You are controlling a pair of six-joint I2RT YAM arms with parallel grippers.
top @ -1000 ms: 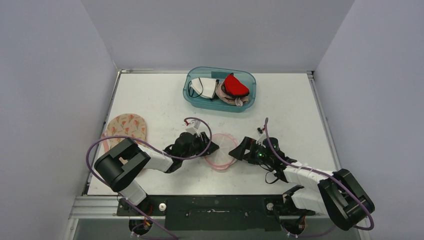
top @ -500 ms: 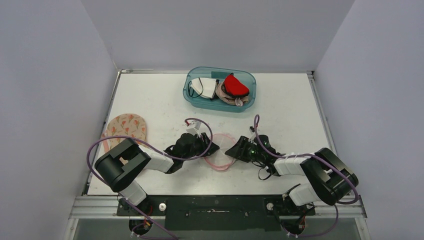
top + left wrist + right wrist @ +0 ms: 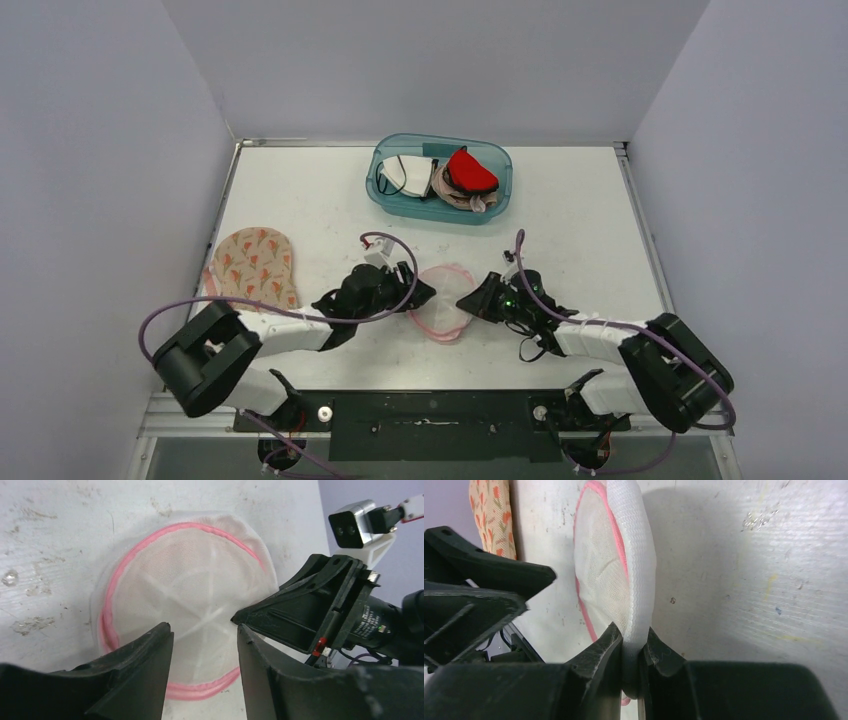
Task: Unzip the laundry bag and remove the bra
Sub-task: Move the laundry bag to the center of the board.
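Right wrist: contents of the laundry bag cannot be made out; its rim is pinched by the right claw, the left claw held parted. Garments are heaped in the far tub.

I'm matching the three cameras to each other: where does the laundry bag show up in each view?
Top external: the laundry bag lies at centre, just below the middle.
Left wrist: the bag fills the middle, seen flat-on.
Right wrist: the bag is at upper centre, seen edge-on.
Shared landmark: the right gripper, pinching the bag's edge in every view.
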